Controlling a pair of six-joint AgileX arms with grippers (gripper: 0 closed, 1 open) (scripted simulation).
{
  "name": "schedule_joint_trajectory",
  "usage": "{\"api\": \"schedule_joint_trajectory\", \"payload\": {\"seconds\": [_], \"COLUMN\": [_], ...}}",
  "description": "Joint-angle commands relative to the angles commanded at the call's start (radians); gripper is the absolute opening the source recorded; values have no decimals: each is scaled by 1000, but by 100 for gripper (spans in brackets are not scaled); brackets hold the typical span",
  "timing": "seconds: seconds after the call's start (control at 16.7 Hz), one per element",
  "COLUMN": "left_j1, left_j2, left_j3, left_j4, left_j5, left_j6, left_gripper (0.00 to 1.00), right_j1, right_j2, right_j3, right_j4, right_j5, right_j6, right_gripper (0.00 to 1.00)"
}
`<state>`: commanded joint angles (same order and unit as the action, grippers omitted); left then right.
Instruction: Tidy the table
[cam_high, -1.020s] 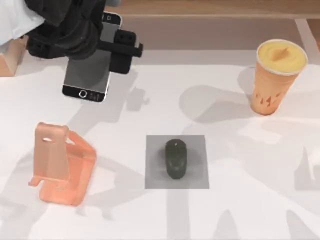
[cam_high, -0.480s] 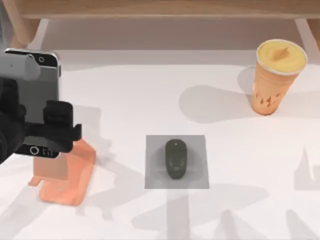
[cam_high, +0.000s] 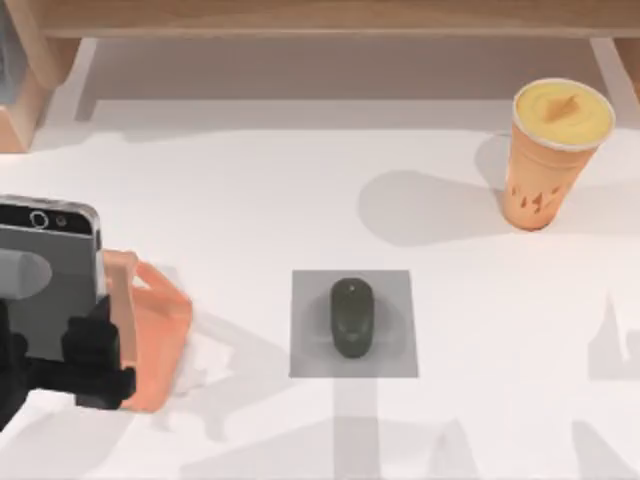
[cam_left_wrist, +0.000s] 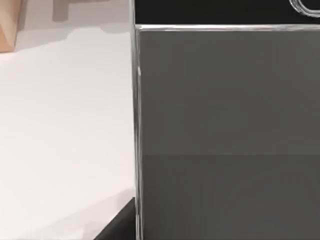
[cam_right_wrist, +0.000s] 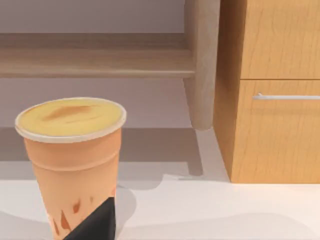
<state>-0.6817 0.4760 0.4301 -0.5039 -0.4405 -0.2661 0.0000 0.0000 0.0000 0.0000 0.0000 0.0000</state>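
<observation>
My left gripper (cam_high: 85, 365) sits low at the near left of the table (cam_high: 300, 190), its matte black fingers pinched on the lower end of a smartphone (cam_high: 45, 285). The phone is a flat slab with rounded corners, a dull grey glass face and a thin bright metal rim; its black top band with the round camera ring points toward the far side. From my left wrist the phone (cam_left_wrist: 225, 125) looms close, a smooth grey screen edged by a silver line, with the white tabletop (cam_left_wrist: 65, 125) beside it.

Just under and to the right of the phone stands the phone stand (cam_high: 155, 335), a salmon-orange plastic piece with soft rounded edges, partly covered by the phone and my fingers. Whether the phone touches it I cannot tell.

The table is a broad, plain white, flat surface. Near its middle lies a thin square grey mat (cam_high: 390, 300) carrying a dark, rounded, oval computer mouse (cam_high: 352, 317). At the far right stands a tapered orange cup (cam_high: 550, 160) with a pale yellow creamy top. From my right wrist the cup (cam_right_wrist: 70, 150) stands near, before a light wooden shelf (cam_right_wrist: 100, 60) and a wooden drawer cabinet (cam_right_wrist: 270, 100) with a slim metal handle. A dark corner of my right gripper (cam_right_wrist: 92, 225) shows in front of the cup; how its fingers stand I cannot tell.
</observation>
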Motion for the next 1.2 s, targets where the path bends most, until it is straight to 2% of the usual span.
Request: {"api": "schedule_joint_trajectory", "payload": {"seconds": [0.36, 0.84, 1.02, 1.2], "left_j1": [11, 94, 117, 131], "left_j2": [4, 12, 51, 111], "left_j3": [14, 264, 241, 129], "left_j4": [5, 151, 203, 232], "left_j5": [2, 77, 114, 132], "left_j6": [3, 9, 34, 59], "left_gripper": [0, 0, 0, 0], "right_j1": [0, 0, 0, 0], "right_j2": [0, 0, 0, 0], "right_j3": [0, 0, 0, 0], "right_j4": [0, 0, 0, 0], "right_j5": [0, 0, 0, 0], "right_j6": [0, 0, 0, 0], "right_gripper": [100, 100, 100, 100]}}
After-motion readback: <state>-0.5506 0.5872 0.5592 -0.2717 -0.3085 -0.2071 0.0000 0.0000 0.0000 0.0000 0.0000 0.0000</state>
